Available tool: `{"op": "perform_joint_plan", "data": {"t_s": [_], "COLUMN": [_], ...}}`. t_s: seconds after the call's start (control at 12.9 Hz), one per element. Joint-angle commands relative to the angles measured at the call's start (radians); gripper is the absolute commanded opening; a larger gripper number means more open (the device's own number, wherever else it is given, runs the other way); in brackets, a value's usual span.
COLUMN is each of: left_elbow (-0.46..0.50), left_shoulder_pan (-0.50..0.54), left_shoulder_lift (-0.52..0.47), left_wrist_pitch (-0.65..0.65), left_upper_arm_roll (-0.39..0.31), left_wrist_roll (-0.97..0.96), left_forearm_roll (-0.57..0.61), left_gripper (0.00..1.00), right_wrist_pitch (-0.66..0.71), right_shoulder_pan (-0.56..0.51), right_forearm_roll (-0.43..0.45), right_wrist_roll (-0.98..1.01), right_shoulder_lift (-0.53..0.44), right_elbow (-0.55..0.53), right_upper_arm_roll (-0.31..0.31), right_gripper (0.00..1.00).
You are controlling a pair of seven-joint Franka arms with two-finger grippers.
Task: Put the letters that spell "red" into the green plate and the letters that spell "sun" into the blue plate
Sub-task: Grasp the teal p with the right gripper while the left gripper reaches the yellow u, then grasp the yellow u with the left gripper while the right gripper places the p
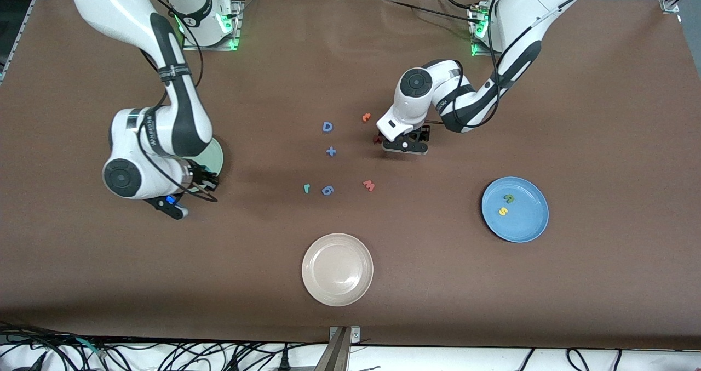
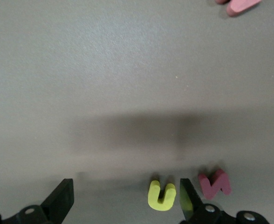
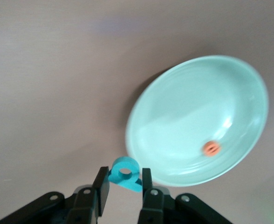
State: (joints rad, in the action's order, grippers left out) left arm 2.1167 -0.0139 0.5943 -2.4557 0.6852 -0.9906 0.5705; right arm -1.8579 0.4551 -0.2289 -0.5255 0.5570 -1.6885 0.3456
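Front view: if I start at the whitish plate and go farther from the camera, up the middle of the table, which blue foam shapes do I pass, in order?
Round beige-white plate → small blue foam "6" → blue foam plus sign → blue foam capital "D".

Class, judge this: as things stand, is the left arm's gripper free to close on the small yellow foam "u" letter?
Probably yes. The left gripper is open with the yellow foam "u" letter lying between its fingers on bare table. The dark red letter lies just outside one finger, so it could get nudged.
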Motion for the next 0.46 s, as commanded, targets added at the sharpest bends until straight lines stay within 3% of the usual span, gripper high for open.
{"op": "perform_joint_plan", "data": {"t_s": [0.0, 0.39], "left_elbow": [0.037, 0.039], "left_shoulder_pan": [-0.001, -0.043], "left_shoulder_lift": [-0.039, -0.038], "left_wrist_pitch": [-0.017, -0.017], "left_upper_arm_roll": [0.011, 0.011], "left_wrist_roll": [-0.054, -0.115], "left_forearm_roll": [0.029, 0.029], "left_gripper": [0.99, 0.85], "right_wrist_pitch": [-0.017, -0.185], "right_shoulder_pan": [0.007, -0.01], "right_forearm_roll": [-0.007, -0.013], "right_wrist_roll": [0.138, 0.315], "right_shoulder_lift": [-0.048, -0.042], "right_elbow": [-0.108, -0.268], "right_upper_arm_roll": [0.062, 0.115], "right_gripper": [0.06, 0.06]}}
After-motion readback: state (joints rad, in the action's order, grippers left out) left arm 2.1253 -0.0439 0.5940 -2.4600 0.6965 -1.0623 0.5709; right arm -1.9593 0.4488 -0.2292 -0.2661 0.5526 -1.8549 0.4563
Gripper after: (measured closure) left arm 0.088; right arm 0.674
